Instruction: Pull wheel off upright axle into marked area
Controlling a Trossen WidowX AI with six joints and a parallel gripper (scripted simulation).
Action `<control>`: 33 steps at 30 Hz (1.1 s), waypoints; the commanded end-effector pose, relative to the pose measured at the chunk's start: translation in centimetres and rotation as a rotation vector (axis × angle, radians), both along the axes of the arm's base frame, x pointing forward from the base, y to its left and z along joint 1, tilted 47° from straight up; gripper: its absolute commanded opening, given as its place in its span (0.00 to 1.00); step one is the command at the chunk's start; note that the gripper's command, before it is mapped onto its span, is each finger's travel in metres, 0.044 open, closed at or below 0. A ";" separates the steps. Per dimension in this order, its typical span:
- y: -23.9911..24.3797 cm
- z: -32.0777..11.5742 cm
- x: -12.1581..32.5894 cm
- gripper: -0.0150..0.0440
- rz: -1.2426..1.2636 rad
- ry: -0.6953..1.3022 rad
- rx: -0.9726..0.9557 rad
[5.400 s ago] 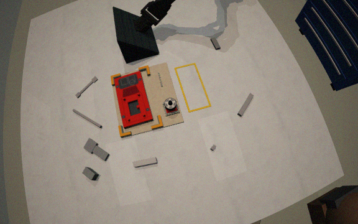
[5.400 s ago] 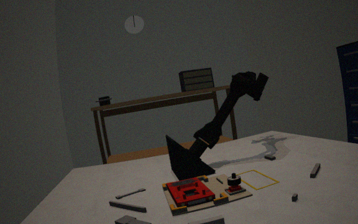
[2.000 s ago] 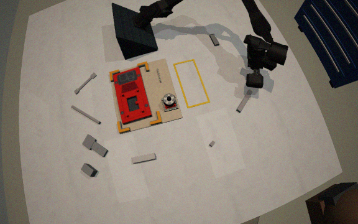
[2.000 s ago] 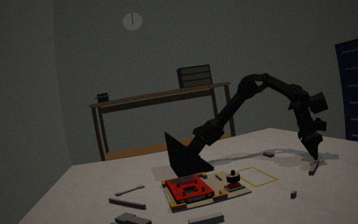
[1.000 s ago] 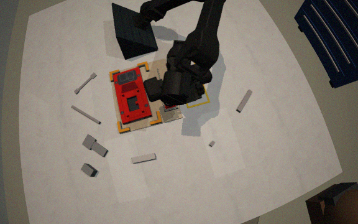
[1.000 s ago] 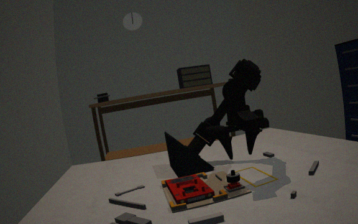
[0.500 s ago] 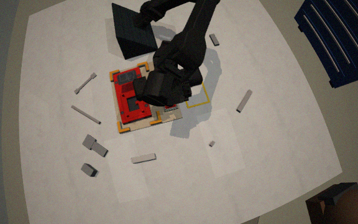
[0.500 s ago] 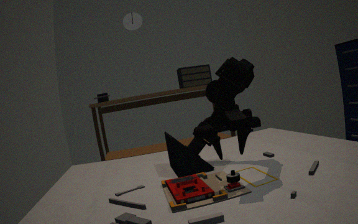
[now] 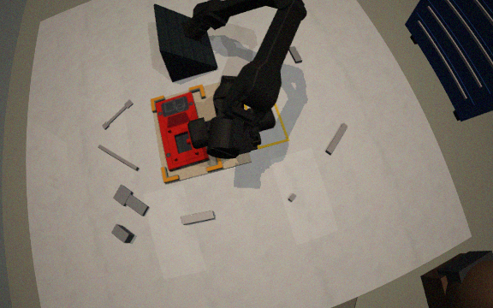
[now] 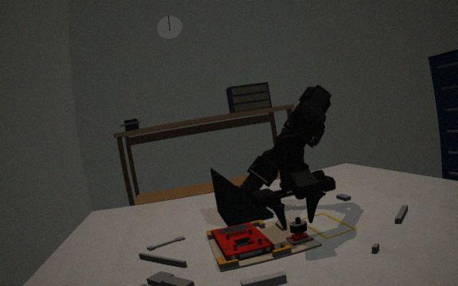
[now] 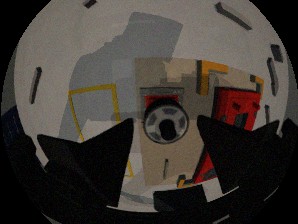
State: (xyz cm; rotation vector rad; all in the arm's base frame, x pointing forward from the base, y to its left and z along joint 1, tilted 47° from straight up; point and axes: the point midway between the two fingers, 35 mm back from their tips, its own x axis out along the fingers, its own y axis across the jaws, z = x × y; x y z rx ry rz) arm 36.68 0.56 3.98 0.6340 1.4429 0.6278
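Dim tabletop (image 10: 412,254), dark wheel (image 10: 298,226) (still upright)

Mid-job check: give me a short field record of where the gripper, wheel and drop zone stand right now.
gripper: open, holding nothing, pointing down
gripper position: above the wheel, one finger on each side, not touching it
wheel: on the upright axle, on its red base
wrist view: wheel centred between the fingers
marked area: yellow outline on the table beside the board; nothing seen inside it
board: tan plate with a red fixture
task state: wheel not yet pulled off
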 end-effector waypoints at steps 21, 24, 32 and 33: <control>0.0 0.0 0.0 0.25 0.000 0.000 0.000; -0.1 0.1 0.0 0.25 0.000 0.000 0.000; -0.3 0.3 0.0 0.25 -0.001 0.001 0.000; -0.3 0.3 0.0 0.25 -0.001 0.001 0.000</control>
